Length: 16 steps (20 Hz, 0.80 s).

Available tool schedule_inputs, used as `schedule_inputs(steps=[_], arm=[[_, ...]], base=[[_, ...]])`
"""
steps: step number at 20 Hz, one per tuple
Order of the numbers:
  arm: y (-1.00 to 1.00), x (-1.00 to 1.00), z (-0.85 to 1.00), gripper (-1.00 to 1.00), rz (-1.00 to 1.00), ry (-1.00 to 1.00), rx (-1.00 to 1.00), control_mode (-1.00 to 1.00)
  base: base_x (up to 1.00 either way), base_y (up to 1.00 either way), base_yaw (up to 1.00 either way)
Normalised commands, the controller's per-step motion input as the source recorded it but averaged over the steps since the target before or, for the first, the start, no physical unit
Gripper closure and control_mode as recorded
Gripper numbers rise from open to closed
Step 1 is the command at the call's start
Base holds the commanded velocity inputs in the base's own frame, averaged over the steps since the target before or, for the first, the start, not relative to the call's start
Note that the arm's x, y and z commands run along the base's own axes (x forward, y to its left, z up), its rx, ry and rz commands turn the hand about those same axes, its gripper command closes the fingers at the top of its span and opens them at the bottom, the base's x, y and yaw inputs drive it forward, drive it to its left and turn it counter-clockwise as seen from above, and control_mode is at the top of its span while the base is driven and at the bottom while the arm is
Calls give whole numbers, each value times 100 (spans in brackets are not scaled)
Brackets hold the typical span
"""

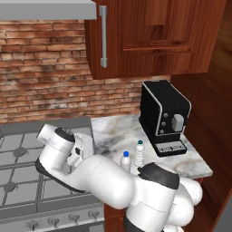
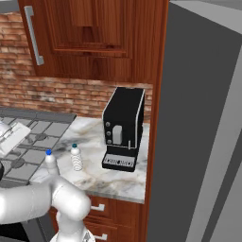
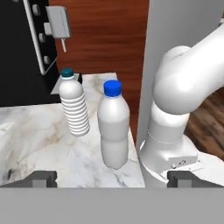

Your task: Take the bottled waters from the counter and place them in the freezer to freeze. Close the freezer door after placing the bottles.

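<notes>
With your gripper [image 3: 112, 177] spread wide before the blue-capped bottle [image 3: 113, 127], a skewed approach could topple it into the ribbed bottle [image 3: 75, 107] just beside it.

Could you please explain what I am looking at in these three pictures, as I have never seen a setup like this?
This is a simulated kitchen with a white robot arm on a base that can drive. Two pictures come from cameras on that base, behind the arm to its left and right, looking down at the same marble counter. The third comes from a camera on the arm's hand, looking along its gripper, whose two dark fingertips rise at the bottom, standing wide apart and holding nothing.

On the counter stand two small water bottles: a smooth one with a blue cap nearer the gripper, and a ribbed one with a dark cap just behind it. A black coffee machine stands further back. A gas stove lies on one side of the counter, and a tall grey refrigerator stands on the other.
</notes>
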Motion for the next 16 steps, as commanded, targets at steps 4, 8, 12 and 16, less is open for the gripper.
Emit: schedule_inputs(steps=[4,8,12,16], arm=[[-10,-12,0,-100,-20,0,-16,-100],[-8,5,-12,-100,-7,5,-8,-100],[-17,6,-3,-100,-3,3,-5,-100],[-40,0,0,-100,0,2,0,-100]], base=[[0,0,0],[0,0,0],[0,0,0],[0,0,0]])
